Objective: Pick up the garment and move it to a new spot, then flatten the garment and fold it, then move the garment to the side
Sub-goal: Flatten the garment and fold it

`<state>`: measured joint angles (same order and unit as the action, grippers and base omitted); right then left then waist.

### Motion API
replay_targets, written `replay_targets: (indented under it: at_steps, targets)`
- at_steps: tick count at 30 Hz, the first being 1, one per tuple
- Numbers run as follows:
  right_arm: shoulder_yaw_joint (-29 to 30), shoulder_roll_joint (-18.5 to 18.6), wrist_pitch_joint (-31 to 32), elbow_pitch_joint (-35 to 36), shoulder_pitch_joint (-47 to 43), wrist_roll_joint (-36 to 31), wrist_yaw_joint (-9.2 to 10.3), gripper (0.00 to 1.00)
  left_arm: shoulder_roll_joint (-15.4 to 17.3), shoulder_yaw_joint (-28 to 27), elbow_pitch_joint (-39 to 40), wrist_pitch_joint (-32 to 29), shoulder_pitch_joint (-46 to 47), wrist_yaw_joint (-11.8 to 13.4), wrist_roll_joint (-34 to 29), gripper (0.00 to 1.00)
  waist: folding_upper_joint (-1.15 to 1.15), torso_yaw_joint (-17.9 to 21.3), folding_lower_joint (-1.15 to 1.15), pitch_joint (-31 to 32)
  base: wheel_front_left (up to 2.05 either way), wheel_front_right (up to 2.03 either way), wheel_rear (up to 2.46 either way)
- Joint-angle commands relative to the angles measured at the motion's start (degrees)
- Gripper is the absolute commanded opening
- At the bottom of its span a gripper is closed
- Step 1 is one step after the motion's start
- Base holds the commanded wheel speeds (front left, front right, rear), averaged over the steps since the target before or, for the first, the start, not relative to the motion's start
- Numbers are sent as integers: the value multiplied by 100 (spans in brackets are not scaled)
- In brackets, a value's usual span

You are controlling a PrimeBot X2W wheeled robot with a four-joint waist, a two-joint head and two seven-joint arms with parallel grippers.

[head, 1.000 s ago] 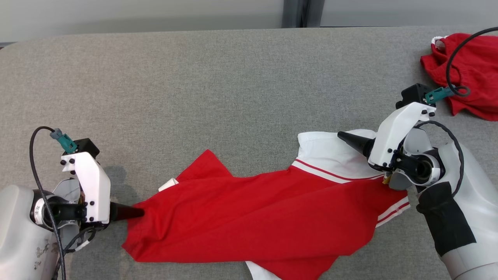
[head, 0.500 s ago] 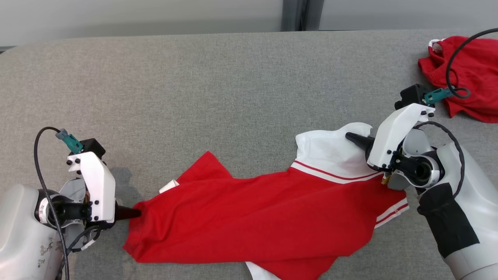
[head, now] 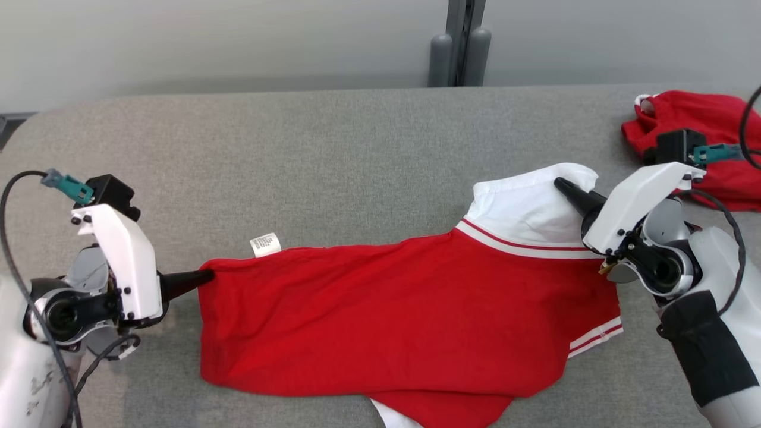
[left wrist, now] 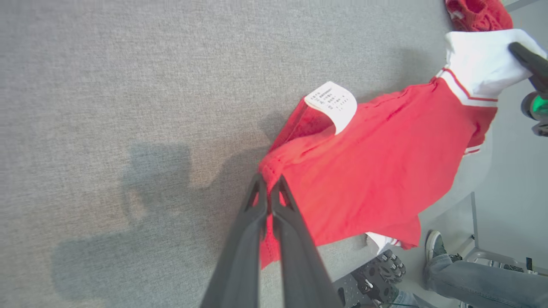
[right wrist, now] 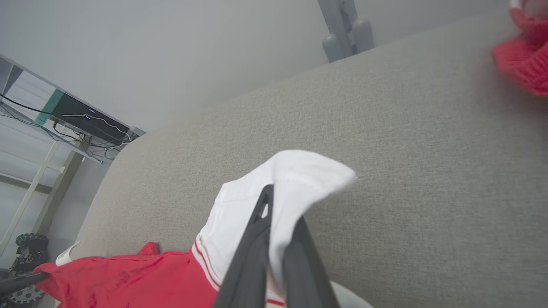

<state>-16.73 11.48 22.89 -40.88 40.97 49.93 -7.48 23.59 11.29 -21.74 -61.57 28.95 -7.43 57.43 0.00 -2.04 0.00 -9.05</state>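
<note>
Two grippers were clamped on one shirt (head: 386,321), which was stretched between them across the grey worktop (head: 333,154).

- The left gripper (head: 205,276) had its fingers pressed together on the red corner at the shirt's left end. In the left wrist view the tips pinched the fabric edge, with the shadow of the fingers and the corner on the worktop beside them.
- The right gripper (head: 563,185) was closed on the white sleeve (head: 523,205) at the shirt's right end. In the right wrist view the cloth was pinched between the two fingers.
- The shirt was red-bodied, with white bands at the shoulder and at the lower right cuff.
- It lay on the near half of the worktop, its bottom part reaching the front edge.
- A white label (head: 266,244) stuck up from the upper edge, near the left gripper.
- A second red cloth (head: 689,116) was bunched at the far right corner of the worktop, well apart from the shirt.
- A grey post (head: 461,56) stood behind the worktop's back edge.
- A person's shoe (left wrist: 434,244) and a trouser leg were on the floor past the worktop's edge in the left wrist view.
</note>
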Motion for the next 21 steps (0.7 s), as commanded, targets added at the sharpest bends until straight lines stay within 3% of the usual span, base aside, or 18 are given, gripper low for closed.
replay_targets:
  at_steps: [1,13,21]
  targets:
    - [-19,137,-201,232,-197,107,-4,0,129,-4,254,129,-215,-6,163,0,0,30,0,153,0,0,0]
    - [194,770,-788,1957,-1615,271,-4,0,737,-69,2040,599,-1541,-7,604,0,0,95,0,526,0,0,0]
    - [668,715,-573,2873,-2010,22,-4,0,858,-32,2505,632,-1530,84,363,0,0,159,0,499,0,0,0]
